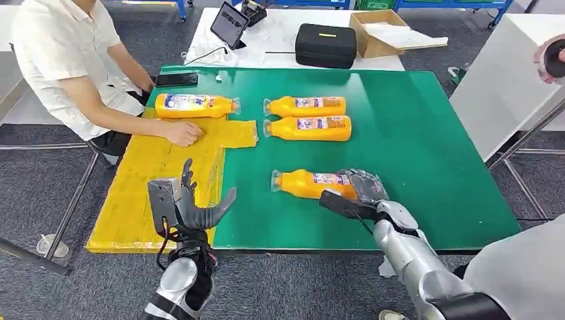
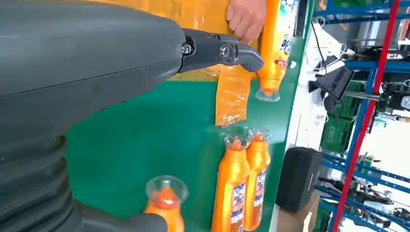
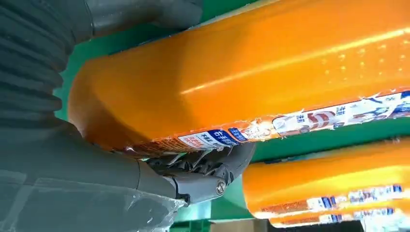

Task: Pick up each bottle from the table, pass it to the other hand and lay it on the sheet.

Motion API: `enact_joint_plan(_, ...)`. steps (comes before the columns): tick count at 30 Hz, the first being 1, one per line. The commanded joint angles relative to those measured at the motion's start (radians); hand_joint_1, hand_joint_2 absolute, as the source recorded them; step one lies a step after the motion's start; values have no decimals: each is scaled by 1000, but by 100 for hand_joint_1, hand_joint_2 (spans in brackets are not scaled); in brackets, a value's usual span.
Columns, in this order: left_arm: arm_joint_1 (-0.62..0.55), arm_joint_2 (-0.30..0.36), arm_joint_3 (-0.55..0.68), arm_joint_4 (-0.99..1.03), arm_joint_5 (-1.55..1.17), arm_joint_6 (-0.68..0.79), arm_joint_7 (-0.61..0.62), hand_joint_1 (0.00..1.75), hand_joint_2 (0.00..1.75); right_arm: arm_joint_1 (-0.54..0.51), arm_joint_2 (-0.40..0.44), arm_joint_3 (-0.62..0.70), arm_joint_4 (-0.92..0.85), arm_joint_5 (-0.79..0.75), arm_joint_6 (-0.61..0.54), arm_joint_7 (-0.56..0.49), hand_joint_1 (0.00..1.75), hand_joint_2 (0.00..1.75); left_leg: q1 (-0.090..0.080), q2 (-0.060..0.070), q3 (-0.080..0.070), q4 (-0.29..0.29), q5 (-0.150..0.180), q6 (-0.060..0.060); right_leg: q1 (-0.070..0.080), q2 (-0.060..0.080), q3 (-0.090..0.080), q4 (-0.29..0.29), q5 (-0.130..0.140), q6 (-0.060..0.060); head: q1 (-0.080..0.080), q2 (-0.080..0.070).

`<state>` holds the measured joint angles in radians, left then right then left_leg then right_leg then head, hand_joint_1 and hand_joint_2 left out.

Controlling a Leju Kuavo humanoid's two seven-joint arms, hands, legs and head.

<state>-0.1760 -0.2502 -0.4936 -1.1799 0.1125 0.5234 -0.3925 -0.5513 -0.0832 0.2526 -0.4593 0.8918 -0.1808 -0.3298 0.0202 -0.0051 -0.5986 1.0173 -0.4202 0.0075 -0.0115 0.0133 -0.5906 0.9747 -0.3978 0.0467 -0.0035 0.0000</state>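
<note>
Grasp is the step in hand. I have the right robot hand wrapped around the base end of the nearest bottle, which lies on its side on the green worktop, cap toward the yellow sheet. In the right wrist view the fingers curl under the bottle's body, so I judge the hand clamped on it, though the bottle looks not yet lifted.

The left robot hand hovers apart, fingers spread, holding nothing, above the sheet's near edge.

Procedure, as I judge it:
1. Confirm firm closure before raising; the smooth body may slip.
2. Lift level, then carry toward the sheet.
3. Present the cap end to the left hand.

Two more bottles lie beyond the held one; a fourth bottle lies on the sheet, beside a person's hand. Keep well apart from that hand.
</note>
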Motion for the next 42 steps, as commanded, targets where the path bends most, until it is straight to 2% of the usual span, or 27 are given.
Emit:
enact_joint_plan(1, 15, 20, -26, 52, 53, -41, 8, 0, 175, 144, 94, -116, -37, -158, -53, -146, 175, 175, 1, 1, -3, -3, 2, 0, 1, 1, 0, -3, 3, -2, 0, 0)
enact_joint_plan(3, 40, 43, -57, 72, 104, -116, 61, 0, 175, 170, 129, -135, -129, -238, -98, -210, 175, 175, 1, 6, 0, -2, 0, 0, 1, 5, 10, -2, 5, -5, -1, 0)
enact_joint_plan(7, 80, 79, -109, 110, 160, -181, 49, 0, 175, 274, 164, -75, -372, -377, -131, -231, 175, 175, 1, 7, -2, -3, 0, -1, 1, 7, 7, -1, 4, -5, 0, 0)
enact_joint_plan(9, 131, 107, -123, 37, 190, -237, 22, 0, 175, 328, 185, -38, -479, -427, -149, -232, 169, 175, 1, 7, -7, -2, 0, -1, 2, 8, 2, 0, 4, -5, 0, 0)
enact_joint_plan(10, 146, 119, -133, -1, 191, -251, 9, 0, 175, 342, 192, -26, -512, -453, -163, -232, 175, 175, 1, 8, -9, -2, 0, -2, 1, 9, -1, 0, 4, -5, -1, 0)
enact_joint_plan(12, 156, 128, -150, -54, 181, -270, -1, 0, 175, 366, 204, -10, -568, -491, -206, -245, 171, 175, 0, 9, -12, -3, -1, -2, 1, 8, -5, 2, 3, -6, 0, 0)
enact_joint_plan(15, 152, 123, -153, -76, 181, -287, -1, 0, 175, 384, 216, 6, -608, -529, -209, -263, 175, 175, 1, 7, -18, 0, -1, -2, 1, 6, -9, 4, 1, -6, -1, 0)
enact_joint_plan(19, 150, 123, -152, -75, 181, -288, -1, 0, 175, 385, 215, 6, -609, -530, -210, -263, 175, 175, 1, 2, -26, 0, 1, -1, 1, 3, -16, 4, 2, -5, 0, 0)
enact_joint_plan(20, 144, 119, -149, -64, 178, -297, -4, 0, 175, 378, 211, 21, -596, -537, -194, -261, 169, 175, 1, 2, -28, -1, 2, -2, 1, 3, -17, 3, 3, -4, -1, 0)
enact_joint_plan(21, 137, 118, -151, -64, 164, -303, -19, 0, 175, 371, 209, 39, -580, -534, -181, -261, 171, 175, 0, 3, -27, -1, 1, -1, 0, 2, -16, 3, 2, -5, -1, 0)
enact_joint_plan(24, 89, 93, -155, -41, 156, -327, -30, 0, 175, 326, 233, 93, -466, -534, -139, -258, 175, 175, 1, 2, -29, 0, 2, -1, 0, 2, -18, 3, 3, -5, -1, 0)
enact_joint_plan(25, 76, 88, -158, -36, 155, -336, -34, 0, 175, 290, 227, 134, -390, -517, -95, -227, 175, 175, 1, 2, -29, 0, 2, -1, 1, 2, -18, 3, 3, -5, 0, 0)
enact_joint_plan(29, 49, 70, -154, -23, 167, -344, -31, 0, 175, 233, 250, 214, -250, -472, -67, -250, 175, 175, 1, 4, -30, -1, 2, -2, 1, 4, -19, 2, 4, -5, -1, 0)
enact_joint_plan(33, 35, 63, -146, -12, 179, -345, -30, 0, 175, 206, 257, 280, -209, -426, -47, -242, 175, 175, 0, 3, -29, -1, 3, -2, 0, 2, -19, 3, 4, -5, -1, 0)
enact_joint_plan(42, 15, 47, -123, -22, 218, -343, -36, 0, 175, 197, 283, 318, -206, -406, -77, -252, 175, 175, 1, 1, -32, -1, 4, -2, 0, 1, -21, 3, 4, -4, -1, 0)
